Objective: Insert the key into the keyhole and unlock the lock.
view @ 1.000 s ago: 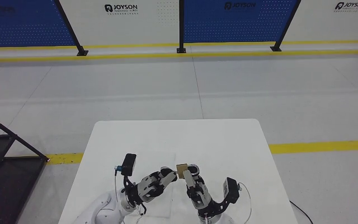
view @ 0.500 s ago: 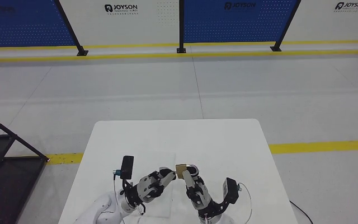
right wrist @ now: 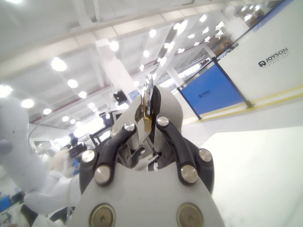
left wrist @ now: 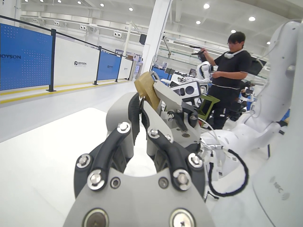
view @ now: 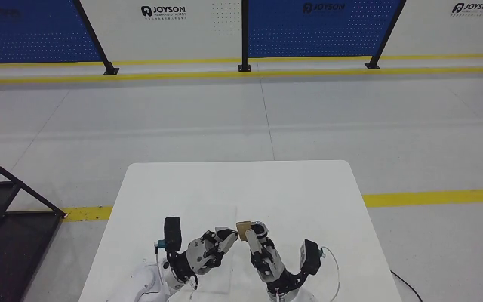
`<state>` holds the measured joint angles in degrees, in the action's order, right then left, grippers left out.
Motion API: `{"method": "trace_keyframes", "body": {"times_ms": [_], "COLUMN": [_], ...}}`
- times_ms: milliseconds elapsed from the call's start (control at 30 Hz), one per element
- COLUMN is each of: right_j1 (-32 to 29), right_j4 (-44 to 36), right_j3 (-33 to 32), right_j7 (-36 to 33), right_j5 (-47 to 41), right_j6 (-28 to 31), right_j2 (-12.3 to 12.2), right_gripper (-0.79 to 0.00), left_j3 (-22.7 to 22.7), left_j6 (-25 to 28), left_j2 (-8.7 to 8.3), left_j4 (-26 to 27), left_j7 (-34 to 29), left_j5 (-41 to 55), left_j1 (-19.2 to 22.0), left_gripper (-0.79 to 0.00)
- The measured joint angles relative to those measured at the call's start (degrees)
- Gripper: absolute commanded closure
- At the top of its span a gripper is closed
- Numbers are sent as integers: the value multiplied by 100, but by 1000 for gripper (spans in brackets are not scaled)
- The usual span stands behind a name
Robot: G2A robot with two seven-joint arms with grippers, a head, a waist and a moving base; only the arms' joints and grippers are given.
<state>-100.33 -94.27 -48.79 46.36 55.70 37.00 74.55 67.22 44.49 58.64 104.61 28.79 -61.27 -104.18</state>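
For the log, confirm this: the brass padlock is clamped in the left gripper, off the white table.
Wrong gripper: the brass padlock is clamped in the right gripper, off the white table. The right wrist view shows it between that gripper's own fingers.
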Motion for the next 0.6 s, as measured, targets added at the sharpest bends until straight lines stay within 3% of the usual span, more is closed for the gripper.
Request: {"method": "trace_keyframes", "body": {"times_ms": [600], "right_j1": [8], "right_j4": [16], "right_j3": [1], "right_j7": [-76], "right_j5": [-41], "right_j6": [-49], "right_j2": [7], "right_gripper": [0], "left_j3": [-100], "left_j6": [-1510], "left_j2": [56], "left_j4": [-39], "left_j7": [1221], "left_j5": [-2042], "left_j1": [-98], "left_gripper": [0]}}
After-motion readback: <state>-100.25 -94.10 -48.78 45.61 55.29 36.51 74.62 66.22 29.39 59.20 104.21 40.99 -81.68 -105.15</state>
